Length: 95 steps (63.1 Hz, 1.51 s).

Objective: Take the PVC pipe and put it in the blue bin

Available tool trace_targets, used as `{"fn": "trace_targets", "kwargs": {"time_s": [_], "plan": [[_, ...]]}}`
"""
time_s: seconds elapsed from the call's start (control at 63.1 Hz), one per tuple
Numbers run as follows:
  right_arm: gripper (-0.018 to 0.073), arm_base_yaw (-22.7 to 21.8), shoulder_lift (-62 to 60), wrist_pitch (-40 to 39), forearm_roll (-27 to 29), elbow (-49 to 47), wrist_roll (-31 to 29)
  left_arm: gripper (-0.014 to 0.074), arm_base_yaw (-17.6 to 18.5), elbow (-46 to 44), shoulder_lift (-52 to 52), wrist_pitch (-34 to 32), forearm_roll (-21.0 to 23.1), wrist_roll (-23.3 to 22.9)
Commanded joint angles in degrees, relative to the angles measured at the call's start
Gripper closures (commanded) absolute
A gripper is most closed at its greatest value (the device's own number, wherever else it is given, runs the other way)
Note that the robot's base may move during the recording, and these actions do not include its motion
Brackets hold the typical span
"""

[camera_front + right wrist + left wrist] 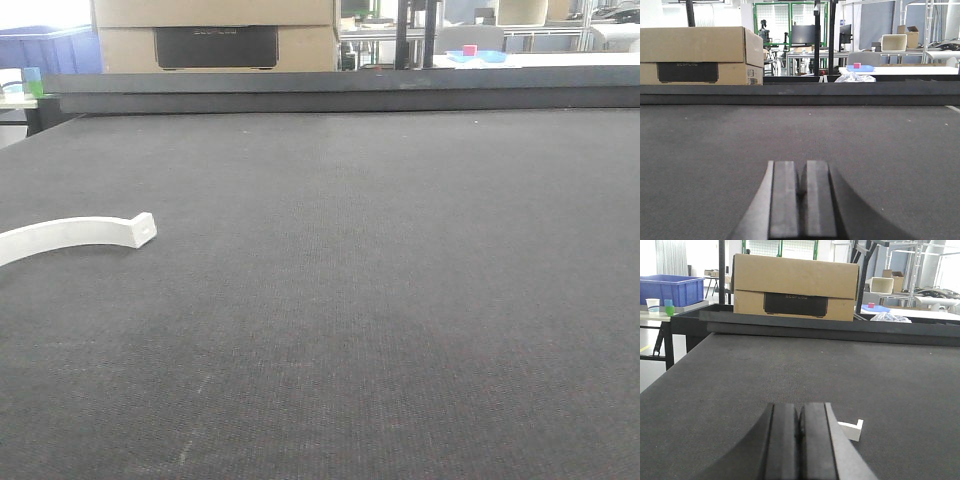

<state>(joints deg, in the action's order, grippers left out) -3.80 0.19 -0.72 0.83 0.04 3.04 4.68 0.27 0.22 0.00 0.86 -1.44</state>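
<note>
The PVC pipe (pixel 75 234) is a slim white arc lying flat on the dark table (pixel 380 300) at the left edge of the front view, its squared end pointing right. In the left wrist view only that squared end (pixel 851 429) shows, just right of and beyond my left gripper (pixel 799 412), which is shut with nothing in it. My right gripper (pixel 801 170) is also shut and empty, low over bare table. A blue bin (pixel 671 289) stands on a side table at the far left, off the dark table. Neither gripper appears in the front view.
A raised dark rail (pixel 340 90) runs along the table's far edge. Behind it stands a cardboard box (pixel 795 287). Two cups (pixel 653 305) sit beside the blue bin. More benches and shelving fill the background.
</note>
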Motion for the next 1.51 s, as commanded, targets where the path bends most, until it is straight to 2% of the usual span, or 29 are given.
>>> {"fn": "trace_targets", "kwargs": {"time_s": [0.0, 1.015, 1.142, 1.348, 1.491], "plan": [[0.0727, -0.02, -0.19, -1.03, -0.5, -0.04, -0.13, 0.0707, 0.24, -0.27, -0.22, -1.1, -0.16, -0.2], [0.0727, -0.02, -0.19, -1.03, -0.5, -0.04, -0.13, 0.0707, 0.24, -0.27, -0.22, -2.45, -0.16, -0.2], [0.0727, -0.02, -0.19, -2.16, -4.59, -0.04, -0.13, 0.0707, 0.24, -0.27, -0.22, -3.65, -0.16, -0.2], [0.0727, -0.02, -0.19, -6.57, -5.0, -0.04, -0.13, 0.0707, 0.24, -0.27, -0.22, -8.51, -0.05, -0.2], [0.0727, -0.02, -0.19, -19.02, -3.34, -0.04, 0.42, 0.0707, 0.24, -1.06, -0.22, -8.33, -0.05, -0.2]]}}
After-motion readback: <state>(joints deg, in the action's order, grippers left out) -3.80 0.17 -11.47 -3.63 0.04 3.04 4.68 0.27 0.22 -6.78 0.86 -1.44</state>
